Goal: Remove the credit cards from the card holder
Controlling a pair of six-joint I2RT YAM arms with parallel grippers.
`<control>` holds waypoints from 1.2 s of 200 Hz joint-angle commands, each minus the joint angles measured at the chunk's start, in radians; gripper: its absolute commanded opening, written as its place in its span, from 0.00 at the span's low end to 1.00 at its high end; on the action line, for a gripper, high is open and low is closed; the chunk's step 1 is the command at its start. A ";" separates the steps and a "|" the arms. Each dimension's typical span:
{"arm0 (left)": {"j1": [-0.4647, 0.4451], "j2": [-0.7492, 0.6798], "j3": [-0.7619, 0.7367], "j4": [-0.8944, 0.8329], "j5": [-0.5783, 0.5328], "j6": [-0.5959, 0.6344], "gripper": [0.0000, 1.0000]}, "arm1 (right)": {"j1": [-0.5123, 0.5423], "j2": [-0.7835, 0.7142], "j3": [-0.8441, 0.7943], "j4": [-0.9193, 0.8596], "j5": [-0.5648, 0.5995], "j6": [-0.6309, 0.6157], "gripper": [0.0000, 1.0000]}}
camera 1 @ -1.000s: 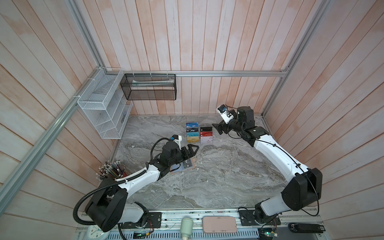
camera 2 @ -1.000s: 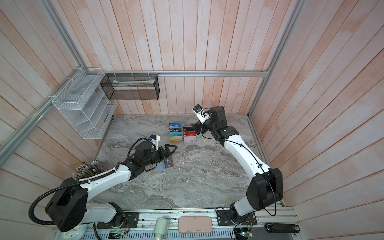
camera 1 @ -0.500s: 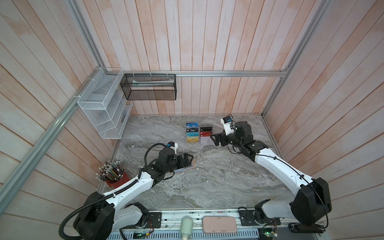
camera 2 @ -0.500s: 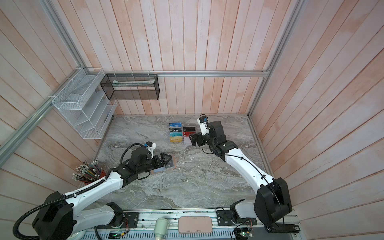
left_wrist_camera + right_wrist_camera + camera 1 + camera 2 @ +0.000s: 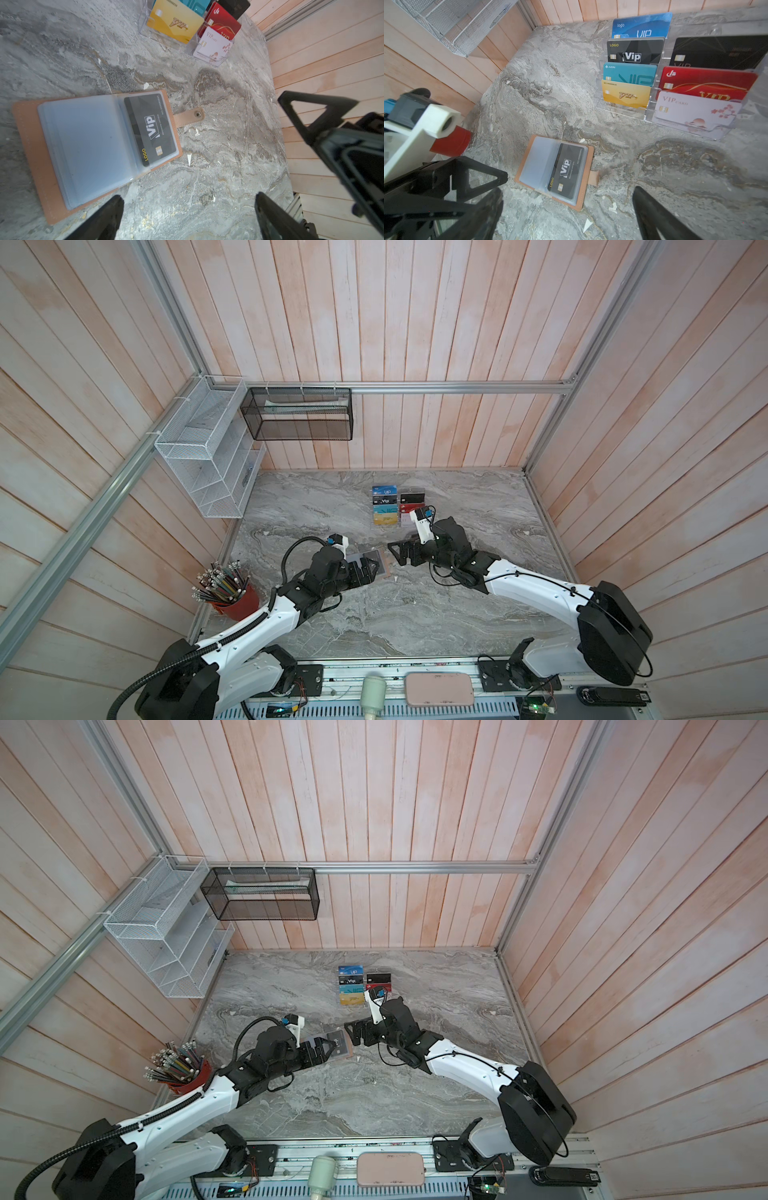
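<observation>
The holder (image 5: 37, 145) lies open on the surface (image 5: 207, 166), a black Vip card (image 5: 151, 128) in its sleeve. My left jaws and right jaws are wide open, empty, with the holder between them

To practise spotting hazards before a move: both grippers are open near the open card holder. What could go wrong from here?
The black Vip card sits in a clear sleeve of the flat-lying card holder; a pinch might catch the sleeve or lift the whole holder.
The left gripper and right gripper face each other closely beside it, so they might collide.
</observation>
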 commanded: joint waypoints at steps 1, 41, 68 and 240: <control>0.008 -0.032 -0.036 0.041 -0.029 -0.021 1.00 | 0.011 0.008 -0.026 0.110 -0.017 0.078 0.98; 0.057 -0.044 -0.112 0.151 0.078 -0.109 1.00 | 0.017 -0.009 -0.078 0.177 -0.070 0.118 0.98; 0.116 -0.014 -0.156 0.237 0.170 -0.158 1.00 | 0.027 0.041 -0.077 0.223 -0.141 0.124 0.98; 0.297 0.292 -0.144 0.542 0.421 -0.236 1.00 | 0.087 0.398 -0.038 0.421 -0.214 0.208 0.98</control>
